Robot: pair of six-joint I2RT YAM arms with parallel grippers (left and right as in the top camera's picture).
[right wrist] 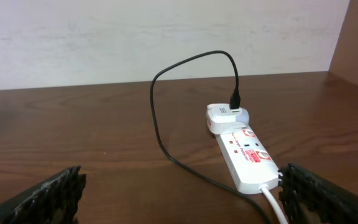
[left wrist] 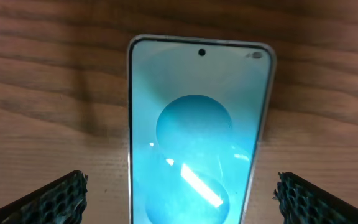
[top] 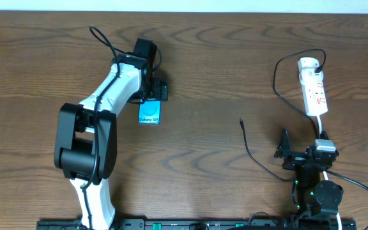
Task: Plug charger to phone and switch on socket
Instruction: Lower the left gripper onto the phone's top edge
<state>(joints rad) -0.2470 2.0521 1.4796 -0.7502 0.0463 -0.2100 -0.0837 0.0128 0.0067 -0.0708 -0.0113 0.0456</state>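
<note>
The phone (top: 149, 115) lies flat on the wooden table, teal screen up, and fills the middle of the left wrist view (left wrist: 194, 137). My left gripper (top: 151, 89) is open just above its far end, fingers either side of it (left wrist: 182, 196), not touching. The white socket (top: 314, 86) lies at the far right, also in the right wrist view (right wrist: 244, 155), with a white adapter plugged in at its far end. The black charger cable (top: 280, 96) loops from there down to its free tip (top: 242, 121) mid-table. My right gripper (top: 299, 153) is open and empty (right wrist: 182, 193) near the socket's near end.
The socket's white lead (right wrist: 273, 202) runs back under my right gripper toward the front edge. The left arm's white and black body (top: 88, 147) stretches across the left half of the table. A pale wall stands behind the table's far edge.
</note>
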